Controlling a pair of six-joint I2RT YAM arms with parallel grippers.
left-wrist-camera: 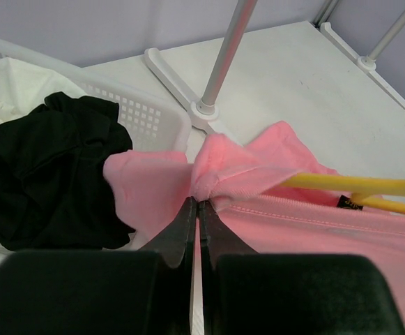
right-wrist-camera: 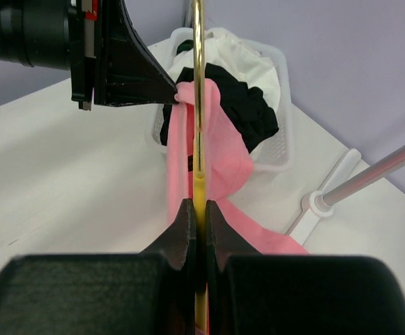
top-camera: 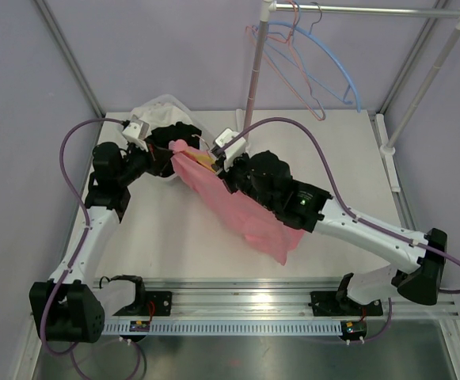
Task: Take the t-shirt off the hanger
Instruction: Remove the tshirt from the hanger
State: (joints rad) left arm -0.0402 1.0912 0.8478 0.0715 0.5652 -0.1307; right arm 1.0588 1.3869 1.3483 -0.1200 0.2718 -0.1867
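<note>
pinching a bunched fold of the pink t-shirt (left-wrist-camera: 307, 223), the left gripper (left-wrist-camera: 196, 204) has its black jaws clenched tight on the soft knit at the garment's left end

just left of that grip sits a white plastic basket (left-wrist-camera: 143, 115) with a gridded wall, holding a crumpled black garment (left-wrist-camera: 56, 167) and a pale white cloth (left-wrist-camera: 10, 77); the pink fabric lies against the basket's rim and the black folds

from there the t-shirt runs rightward and toward the near edge of the table (top-camera: 166, 237), draped in a long loose band with a neat stitched seam along its opening, so it is not yet off the hanger

a slim, smooth yellow hanger (left-wrist-camera: 369, 187) shows at that opening, its two arms close together beside a small dark label

the right gripper (right-wrist-camera: 196, 209) is clamped shut on the hanger's thin bar, its wedge-shaped black fingers meeting around it

further right stands a round metal rack pole (top-camera: 255, 71) on a white foot, and from the rail at its top hang thin wire hangers (top-camera: 325, 75) in pink and blue

the table is matte white, ringed by plain lilac walls (top-camera: 174, 47) and slanted aluminium posts
</note>
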